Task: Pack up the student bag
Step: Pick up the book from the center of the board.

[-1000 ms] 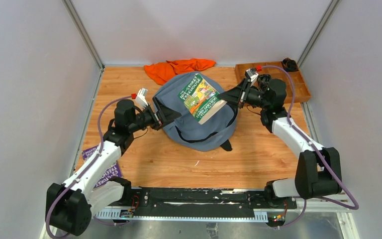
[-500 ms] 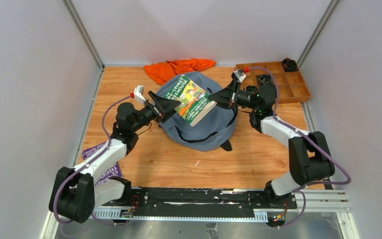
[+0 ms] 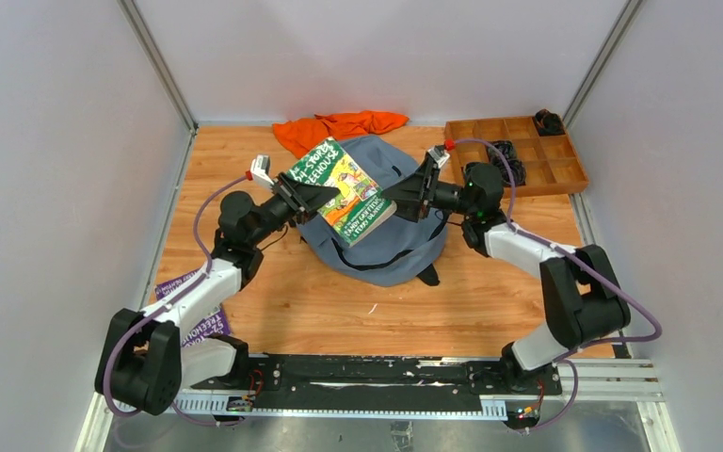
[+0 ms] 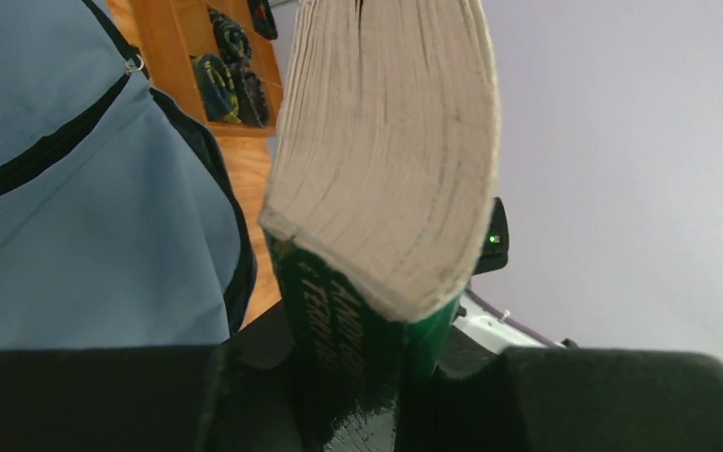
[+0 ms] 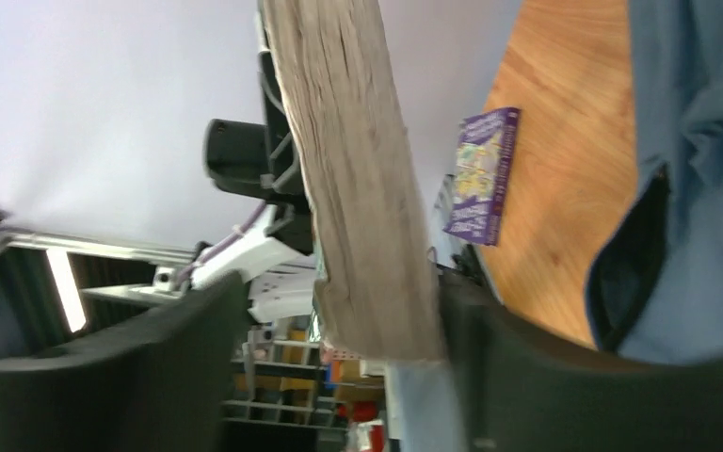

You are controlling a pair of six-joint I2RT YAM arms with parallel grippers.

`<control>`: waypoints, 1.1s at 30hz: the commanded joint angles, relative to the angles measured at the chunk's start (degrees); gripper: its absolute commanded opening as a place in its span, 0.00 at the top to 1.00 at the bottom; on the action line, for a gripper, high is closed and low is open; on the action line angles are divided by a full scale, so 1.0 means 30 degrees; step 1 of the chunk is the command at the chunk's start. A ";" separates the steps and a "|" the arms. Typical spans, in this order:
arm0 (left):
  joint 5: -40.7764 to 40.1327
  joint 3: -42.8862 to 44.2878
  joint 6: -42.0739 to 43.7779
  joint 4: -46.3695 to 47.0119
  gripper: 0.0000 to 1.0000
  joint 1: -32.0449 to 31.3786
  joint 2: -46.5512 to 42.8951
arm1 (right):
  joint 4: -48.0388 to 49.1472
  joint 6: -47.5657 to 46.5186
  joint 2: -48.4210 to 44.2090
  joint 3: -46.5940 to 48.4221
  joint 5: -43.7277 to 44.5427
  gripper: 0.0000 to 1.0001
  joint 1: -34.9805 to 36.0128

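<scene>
The student bag, grey-blue with dark zippers, lies flat mid-table. Above its left part hangs a green paperback book, tilted. My left gripper is shut on the book's left end, and the left wrist view shows the green spine pinched between the jaws of that gripper. My right gripper stands open at the book's right end. The page edge sits between its spread jaws, with a gap on one side. Part of the bag shows below.
An orange cloth lies at the back by the wall. A wooden compartment tray with dark items sits back right. A purple book lies on the table near the left arm's base, seen also in the right wrist view as the purple book.
My right arm carried the book leftward over the bag. My left gripper closed on the book's left end, and my right gripper opened its hold on the right end.
</scene>
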 commanded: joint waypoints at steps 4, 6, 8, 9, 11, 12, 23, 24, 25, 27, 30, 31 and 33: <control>-0.1474 0.0630 0.1589 -0.1748 1.00 0.0003 -0.0775 | -0.9235 -0.7237 -0.3767 0.0118 0.1896 0.00 0.0292; -0.1735 0.0581 0.1471 -0.1835 1.00 0.0003 -0.0830 | -0.8394 -0.6604 -0.4091 -0.0376 0.2288 0.00 0.0367; -0.1929 0.0576 0.1163 -0.1832 1.00 0.0003 -0.0847 | -0.7560 -0.5963 -0.4153 -0.0886 0.2824 0.00 0.0608; -0.1977 0.0645 0.1082 -0.1821 1.00 0.0003 -0.0877 | -0.7388 -0.5781 -0.4142 -0.1040 0.3246 0.00 0.0814; -0.2073 0.0791 0.1026 -0.1832 1.00 0.0003 -0.1022 | -0.6732 -0.5400 -0.3994 -0.1381 0.3974 0.00 0.1250; -0.2160 0.0858 0.1007 -0.1821 1.00 0.0003 -0.1159 | -0.5914 -0.5102 -0.3869 -0.1574 0.4335 0.00 0.1484; -0.2703 0.0817 0.0663 -0.2140 1.00 0.0003 -0.1382 | -0.0622 -0.3225 -0.0990 -0.0942 0.7588 0.02 0.4671; -0.2784 0.0799 0.0665 -0.2134 1.00 0.0003 -0.1497 | 0.0167 -0.2742 -0.0421 -0.0747 0.7581 0.03 0.4779; -0.2853 0.0753 0.0676 -0.2130 1.00 0.0003 -0.1566 | 0.1030 -0.2232 0.0126 -0.0609 0.7613 0.05 0.4884; -0.2916 0.0725 0.0728 -0.2156 1.00 0.0003 -0.1753 | 0.2883 -0.1082 0.1343 -0.0407 0.7741 0.11 0.4932; -0.2889 0.0594 0.0784 -0.2144 1.00 0.0003 -0.1838 | 0.5381 0.0413 0.2775 0.0061 0.7913 0.26 0.4956; -0.2870 0.0511 0.0797 -0.2135 1.00 0.0003 -0.1810 | 0.5963 0.0902 0.3151 0.0254 0.7882 0.32 0.4947; -0.2945 0.0294 0.0823 -0.2146 1.00 0.0003 -0.1799 | 0.6956 0.1680 0.3769 0.0594 0.7904 0.47 0.4973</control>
